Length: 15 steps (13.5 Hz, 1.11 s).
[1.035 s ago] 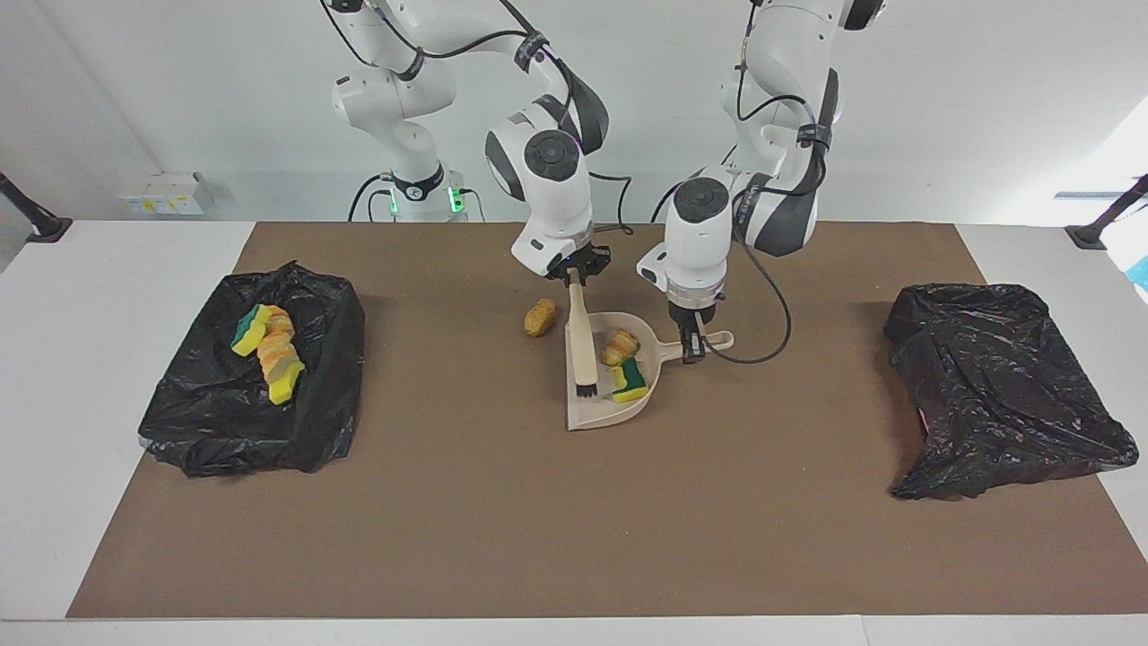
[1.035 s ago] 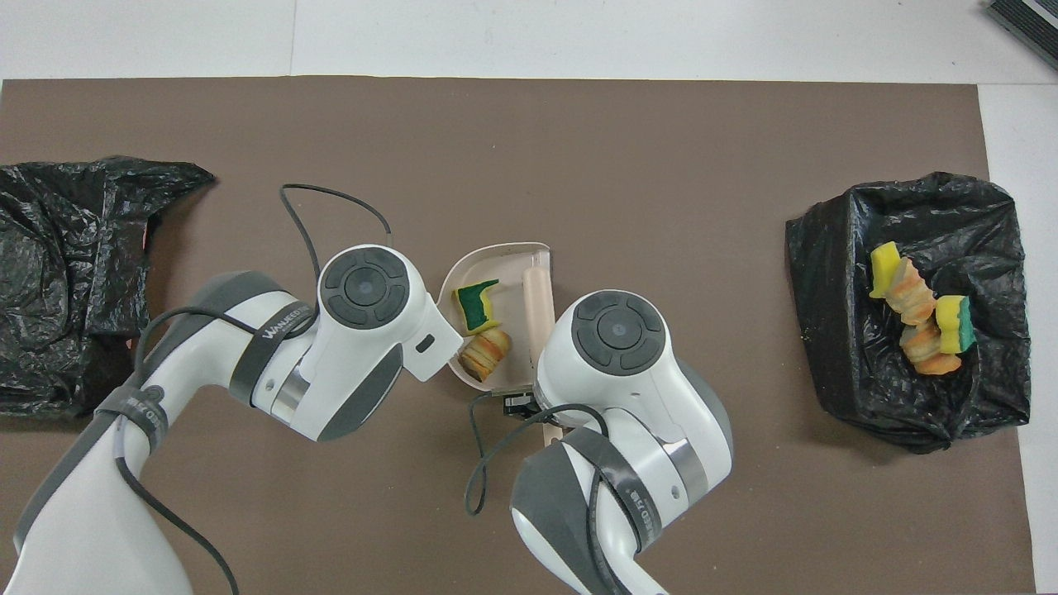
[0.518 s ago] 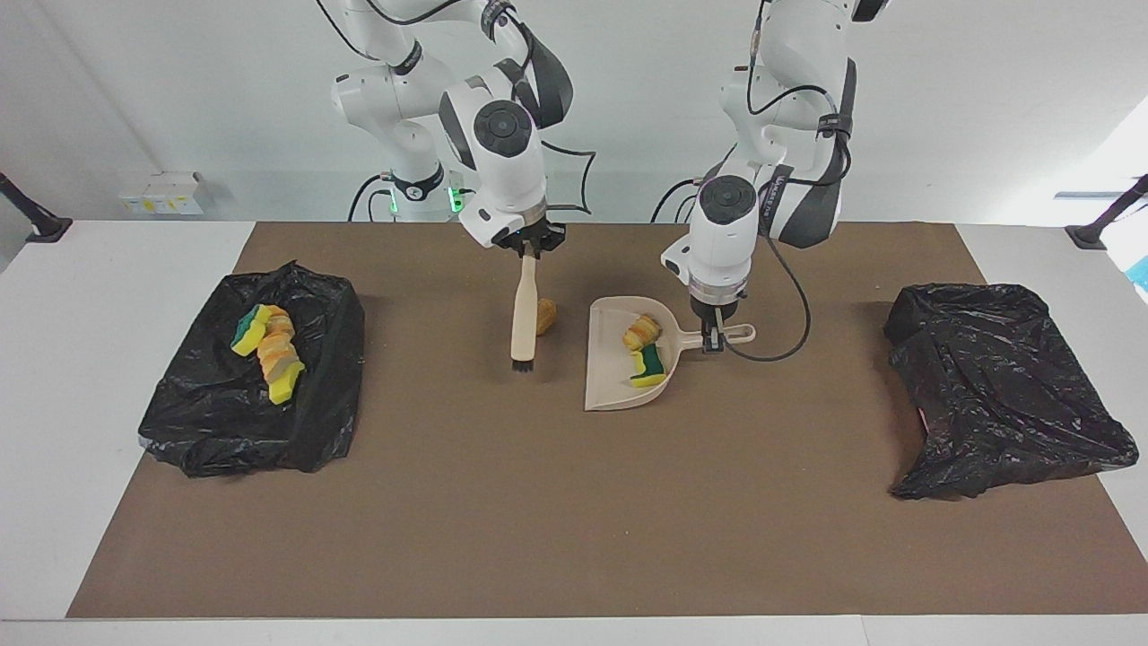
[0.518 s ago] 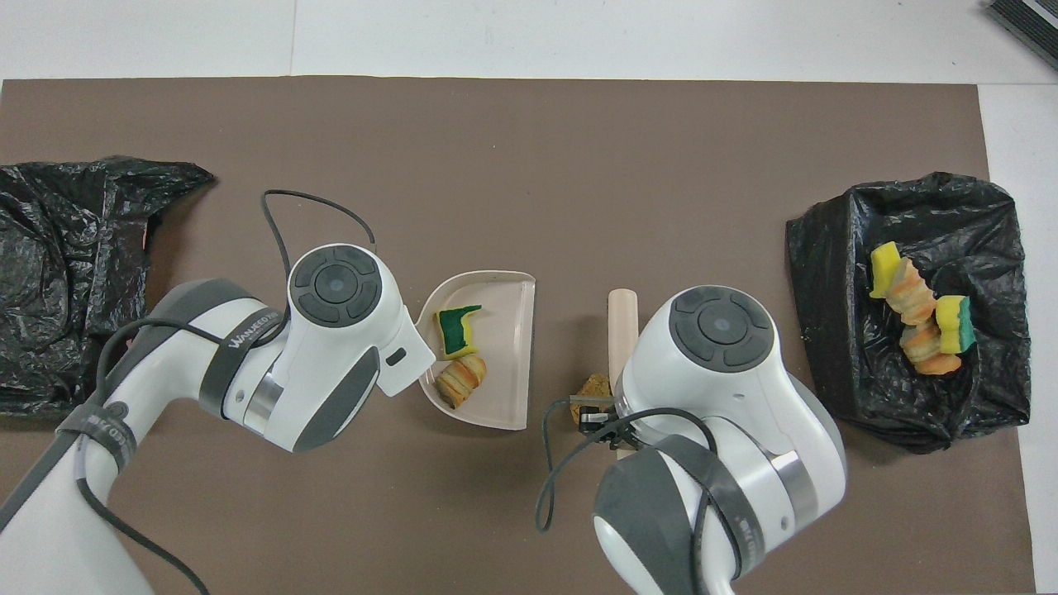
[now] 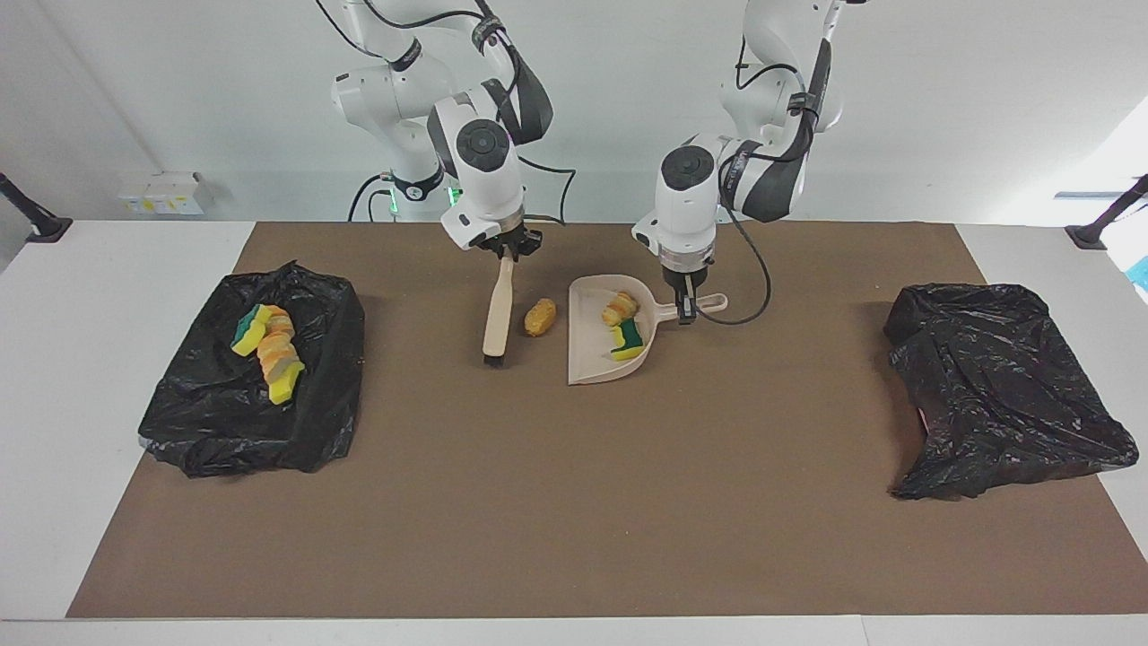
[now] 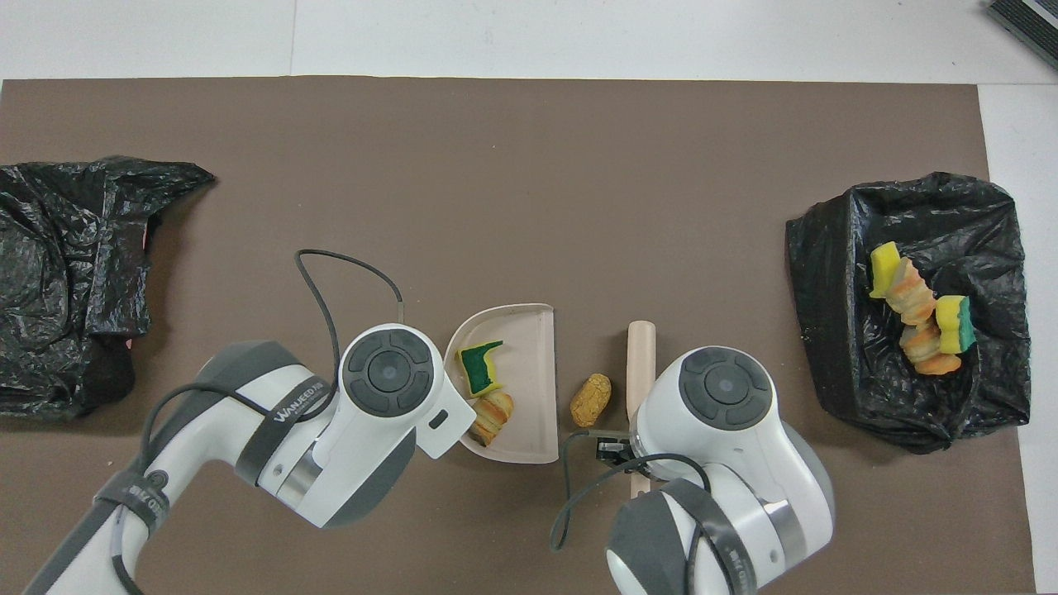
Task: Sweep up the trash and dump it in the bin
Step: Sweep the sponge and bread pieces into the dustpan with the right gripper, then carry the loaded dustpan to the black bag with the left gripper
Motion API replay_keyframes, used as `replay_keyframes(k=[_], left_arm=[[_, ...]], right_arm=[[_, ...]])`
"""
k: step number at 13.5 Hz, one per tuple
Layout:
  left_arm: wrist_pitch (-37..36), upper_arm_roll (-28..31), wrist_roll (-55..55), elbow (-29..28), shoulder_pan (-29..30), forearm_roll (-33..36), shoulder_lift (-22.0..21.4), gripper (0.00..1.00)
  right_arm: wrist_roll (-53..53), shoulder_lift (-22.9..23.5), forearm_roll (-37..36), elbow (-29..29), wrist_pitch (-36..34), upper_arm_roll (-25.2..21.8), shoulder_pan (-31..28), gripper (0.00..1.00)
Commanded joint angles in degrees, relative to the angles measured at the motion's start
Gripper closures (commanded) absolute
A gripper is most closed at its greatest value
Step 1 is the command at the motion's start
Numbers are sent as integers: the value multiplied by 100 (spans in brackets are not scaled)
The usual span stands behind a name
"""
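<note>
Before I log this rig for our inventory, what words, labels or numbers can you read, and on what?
"WANJEED", then unclear letters: grey strap on the left arm.
Lower strap, same arm: print too blurred to read.
Right arm's strap: too blurred.
Yellow-marked boxes on the wall: too small.
Dustpan, brush: no print visible.
</note>
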Motion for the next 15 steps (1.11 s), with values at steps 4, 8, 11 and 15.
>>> replay_keyframes(k=[4,8,11,15], left_arm=[[392,57,-702,-529,-255,-90,-270,100],[929,65,-570,-617,-159,-90,-209,100],[1062,66,-500,-547,78,-99,-113,100],[1001,66,-211,-30,429,-407,230,100]], right_arm=[[73,703,148,231,767,27,601,100],[56,1020,411,820,776,27,689,100],[56,1205,482,1172,776,27,759,100],[21,1082,491,1322,601,18,637,100]])
